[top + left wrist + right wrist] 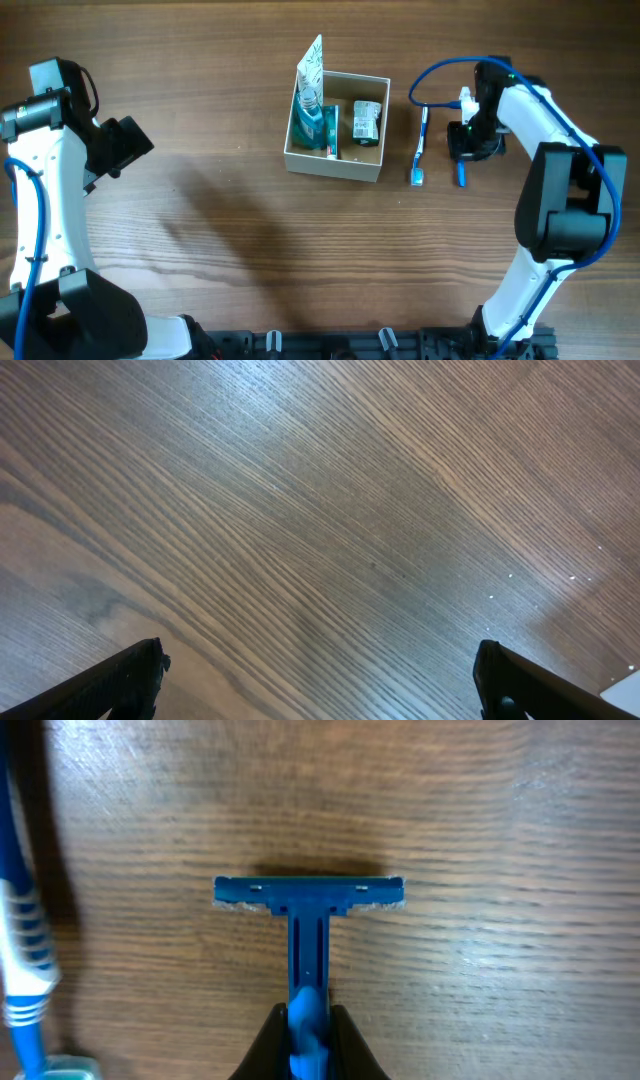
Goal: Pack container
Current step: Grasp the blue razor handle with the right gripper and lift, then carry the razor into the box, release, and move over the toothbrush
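Right claw [308, 1020] is closed on the handle of a blue razor [308, 892]. The razor head sits low over the bench [500, 800]; contact cannot be confirmed. The container [335, 166] stands to that claw's left, near but apart, with a blue-and-white toothbrush [420, 150] lying between them. Inside are a white tube [314, 62], a teal bottle [312, 120] and a small green item [366, 122]. Left claw [320, 678] hangs wide open over bare wood, well apart from the container.

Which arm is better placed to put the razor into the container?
Right. The right gripper is shut on the razor near the container; the left gripper hangs open over the table, far off.
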Robot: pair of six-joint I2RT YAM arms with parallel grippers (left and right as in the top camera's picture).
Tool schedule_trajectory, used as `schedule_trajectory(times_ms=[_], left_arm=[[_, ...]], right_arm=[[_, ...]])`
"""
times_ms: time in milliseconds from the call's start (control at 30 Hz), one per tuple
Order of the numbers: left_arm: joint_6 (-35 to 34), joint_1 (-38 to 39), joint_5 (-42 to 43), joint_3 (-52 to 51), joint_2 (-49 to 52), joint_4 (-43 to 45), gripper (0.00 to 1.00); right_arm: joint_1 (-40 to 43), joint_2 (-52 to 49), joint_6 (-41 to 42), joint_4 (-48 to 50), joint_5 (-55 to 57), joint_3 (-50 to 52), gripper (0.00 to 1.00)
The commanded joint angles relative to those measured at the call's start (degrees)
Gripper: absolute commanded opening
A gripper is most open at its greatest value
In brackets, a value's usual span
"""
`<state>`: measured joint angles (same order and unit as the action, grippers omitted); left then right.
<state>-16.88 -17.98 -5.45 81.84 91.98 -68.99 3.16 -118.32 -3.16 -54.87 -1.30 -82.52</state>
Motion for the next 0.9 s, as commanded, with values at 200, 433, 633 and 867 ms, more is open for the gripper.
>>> schedule_trajectory(times_ms=[200,433,633,867], left_arm=[[-0.5,-0.3,0.5,-0.2,0.1,0.0,1.0],[-0.5,-0.3,0.5,-0.2,0.1,0.0,1.0],[-0.5,-0.3,0.5,-0.2,0.1,0.0,1.0],[-0.5,-0.3,0.5,-0.2,0.1,0.0,1.0]], right_arm=[[-0.7,0.0,4.9,-12.7,-23.9,-26.5,0.04],[-6.7,1.4,10.8,-9.2,-37.3,-32.5,0.04],[-14.9,1.4,10.9,-9.3,-29.4,-31.4,0.05],[-20.7,1.4,20.0,-9.0,-19.0,-31.4,0.34]])
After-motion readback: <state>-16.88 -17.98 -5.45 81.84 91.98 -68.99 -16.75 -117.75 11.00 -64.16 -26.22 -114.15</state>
